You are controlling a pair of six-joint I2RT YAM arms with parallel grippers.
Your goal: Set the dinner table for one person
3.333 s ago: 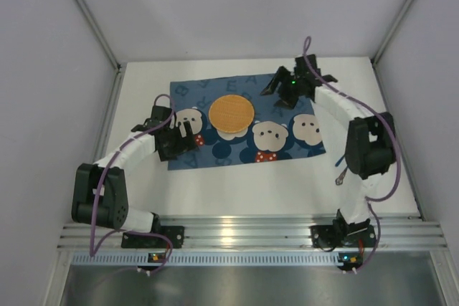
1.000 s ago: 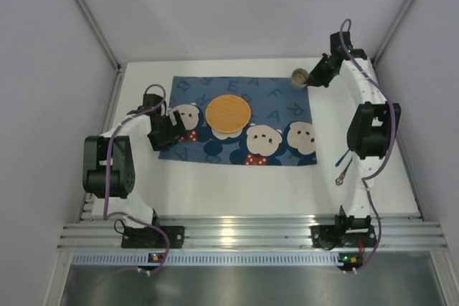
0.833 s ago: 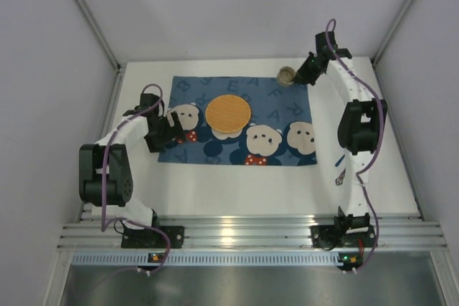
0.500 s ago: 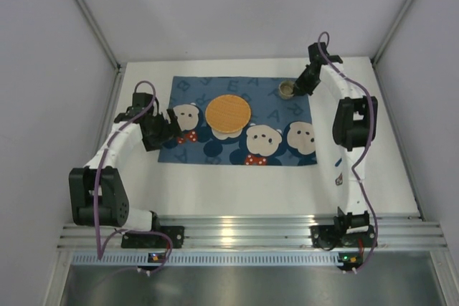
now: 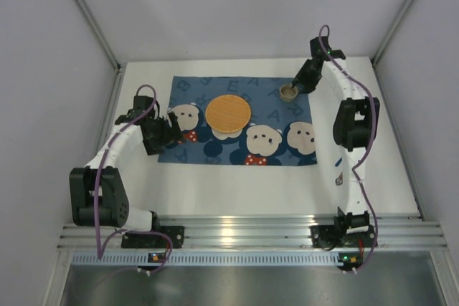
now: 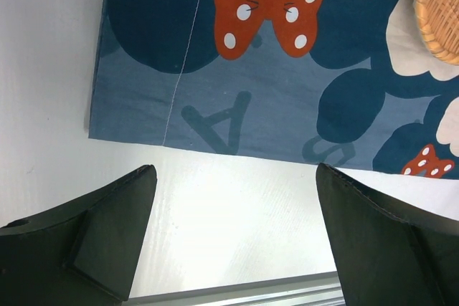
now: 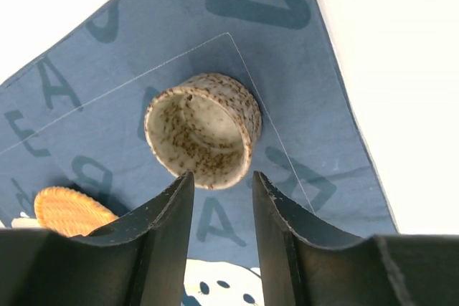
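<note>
Resting on far right corner of placemat [image 5: 240,120], speckled cup [image 7: 203,130] sits upright just beyond right gripper [image 7: 221,206]; jaws narrowly apart, holding nothing. Left gripper [image 6: 233,231] spread wide above table [image 6: 237,213], just off placemat's near left edge. Woven coaster [image 5: 228,113] mid-placemat.

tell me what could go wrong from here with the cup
The speckled cup stands on the blue placemat near its far right corner, the right gripper just clear of its near wall. Pulling back unevenly could tip or drag it. The left gripper, open at the mat's edge, could shift the cloth.
</note>
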